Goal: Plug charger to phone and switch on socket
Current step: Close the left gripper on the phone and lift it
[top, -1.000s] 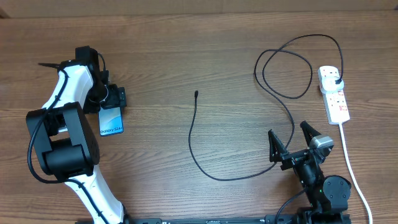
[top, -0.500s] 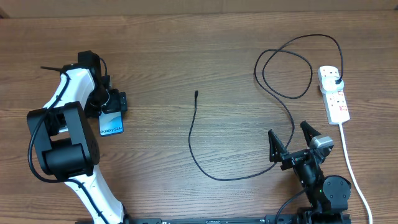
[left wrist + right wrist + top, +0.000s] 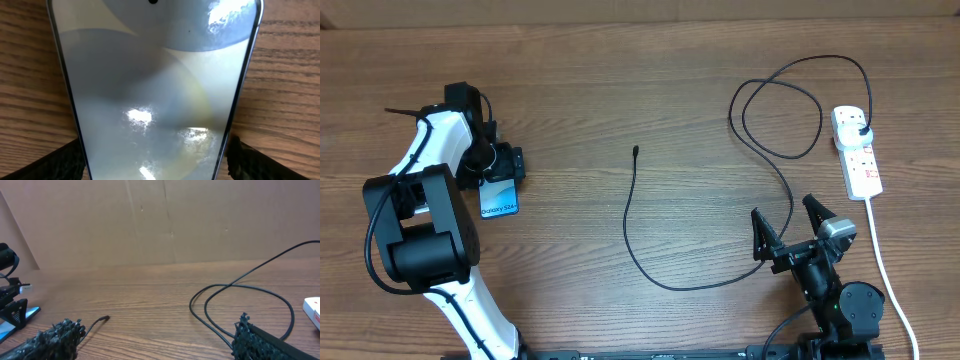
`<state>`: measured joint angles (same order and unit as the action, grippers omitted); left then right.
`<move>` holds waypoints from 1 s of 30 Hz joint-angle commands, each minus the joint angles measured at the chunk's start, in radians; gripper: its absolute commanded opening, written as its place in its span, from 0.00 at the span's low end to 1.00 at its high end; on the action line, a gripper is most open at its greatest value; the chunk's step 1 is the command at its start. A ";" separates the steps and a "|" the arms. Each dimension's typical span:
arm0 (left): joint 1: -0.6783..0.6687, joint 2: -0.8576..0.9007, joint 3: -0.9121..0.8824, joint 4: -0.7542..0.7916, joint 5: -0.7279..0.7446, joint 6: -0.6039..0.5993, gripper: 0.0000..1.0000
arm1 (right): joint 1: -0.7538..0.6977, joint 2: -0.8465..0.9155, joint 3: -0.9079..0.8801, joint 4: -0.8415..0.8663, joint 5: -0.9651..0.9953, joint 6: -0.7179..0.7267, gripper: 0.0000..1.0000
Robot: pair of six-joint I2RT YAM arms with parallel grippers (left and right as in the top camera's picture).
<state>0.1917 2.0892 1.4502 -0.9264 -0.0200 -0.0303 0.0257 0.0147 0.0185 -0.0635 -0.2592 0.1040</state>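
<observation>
The phone point(image 3: 499, 197) lies flat at the left of the table, and its glossy screen fills the left wrist view point(image 3: 155, 90). My left gripper point(image 3: 501, 166) sits over its far end, with a finger against each long edge point(image 3: 155, 157). The charger point(image 3: 628, 232) is a thin black cable. Its connector tip point(image 3: 636, 151) lies free at mid-table, and its black plug point(image 3: 861, 131) sits in the socket point(image 3: 860, 165), a white power strip at the right. My right gripper point(image 3: 790, 226) is open and empty near the front, beside the cable point(image 3: 240, 287).
The power strip's white cord point(image 3: 880, 250) runs down the right side to the front edge, next to my right arm's base point(image 3: 845, 300). The charger makes a large loop point(image 3: 775, 115) at the back right. A brown cardboard wall point(image 3: 150, 220) stands behind the table.
My left gripper has shifted slightly toward the front and down over the phone's end. The phone, the cable and the right arm have not moved.
</observation>
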 commanded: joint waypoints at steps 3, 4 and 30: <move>0.004 0.016 -0.030 0.016 -0.013 -0.030 0.88 | -0.004 -0.012 -0.010 0.006 -0.005 -0.001 1.00; 0.004 0.016 -0.030 0.016 -0.013 -0.030 0.86 | -0.004 -0.012 -0.010 0.006 -0.005 -0.001 1.00; 0.004 0.016 0.199 -0.139 0.254 -0.063 0.77 | -0.004 -0.012 -0.010 0.006 -0.005 -0.001 1.00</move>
<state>0.1925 2.1029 1.5639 -1.0340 0.1162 -0.0761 0.0257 0.0147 0.0185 -0.0635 -0.2588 0.1043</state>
